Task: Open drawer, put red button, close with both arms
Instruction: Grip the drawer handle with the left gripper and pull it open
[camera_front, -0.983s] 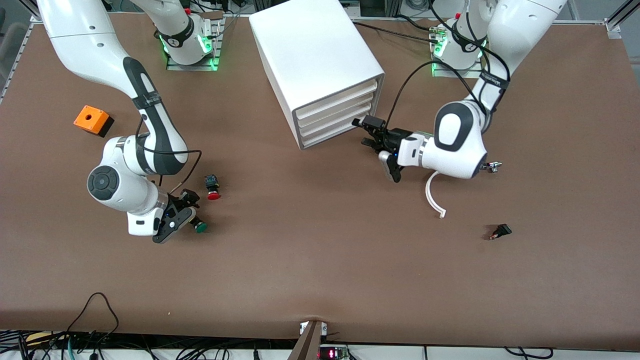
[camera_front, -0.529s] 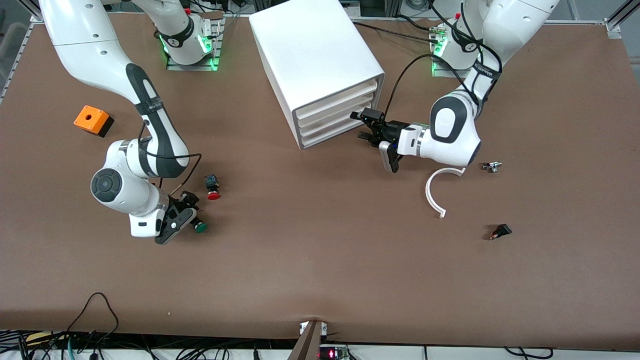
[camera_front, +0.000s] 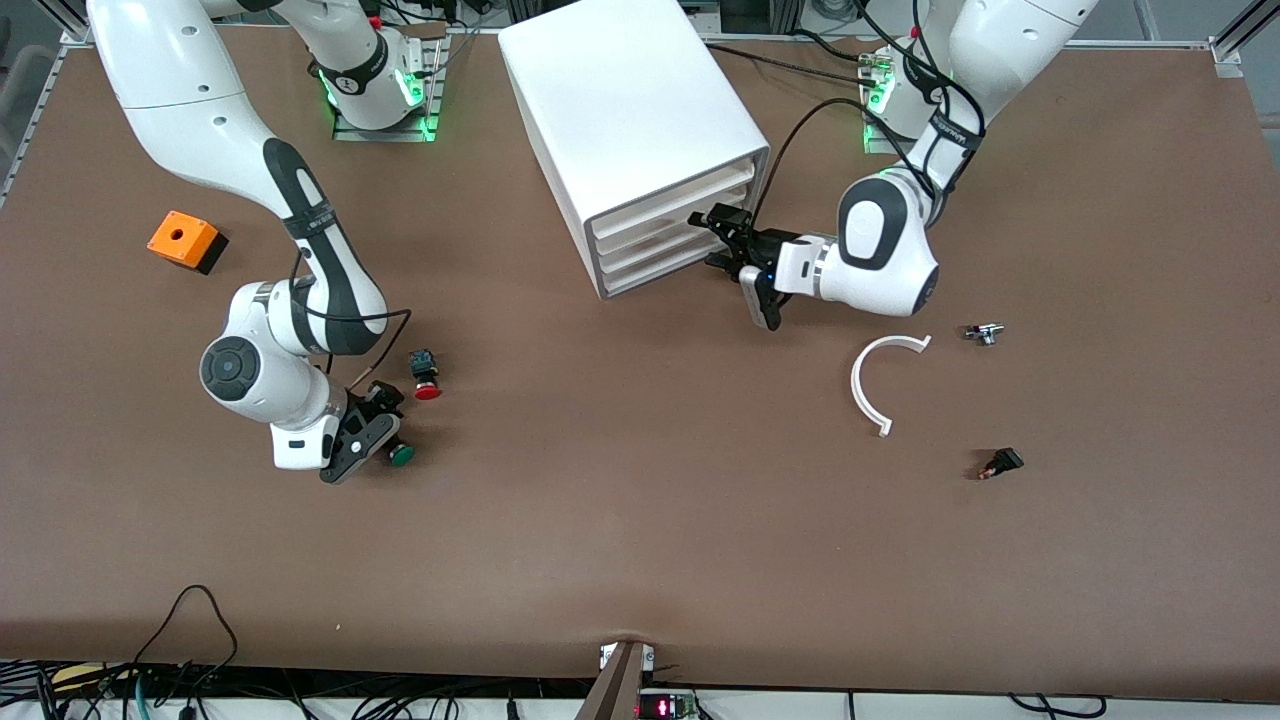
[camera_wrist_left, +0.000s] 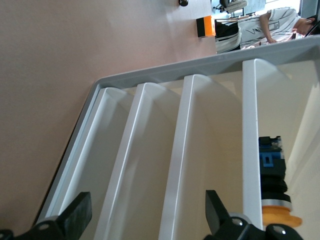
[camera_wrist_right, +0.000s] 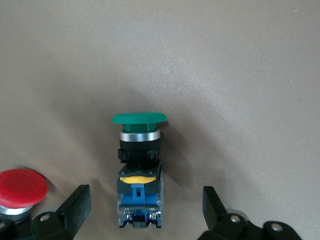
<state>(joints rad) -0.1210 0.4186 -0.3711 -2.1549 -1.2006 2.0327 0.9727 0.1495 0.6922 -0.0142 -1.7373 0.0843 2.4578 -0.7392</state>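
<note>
Left hand (camera_front: 722, 243) open at drawers (camera_front: 672, 235), right hand (camera_front: 375, 430) open over green button (camera_front: 401, 455)

Two glossy white jointed arms with black joint rings reached out from bases along one edge of the worktop. The left arm bent down at the elbow, its wrist turned level, so the left pincer (camera_front: 728, 245) pointed sideways toward the right arm's end of the worktop. Its two black fingers (camera_wrist_left: 75, 215) stood wide apart with nothing between them. The right arm stretched forward and folded low, its wrist tipped downward. The right pincer (camera_front: 375, 425) hung close above the worktop, fingers (camera_wrist_right: 75, 205) spread wide and empty.
</note>
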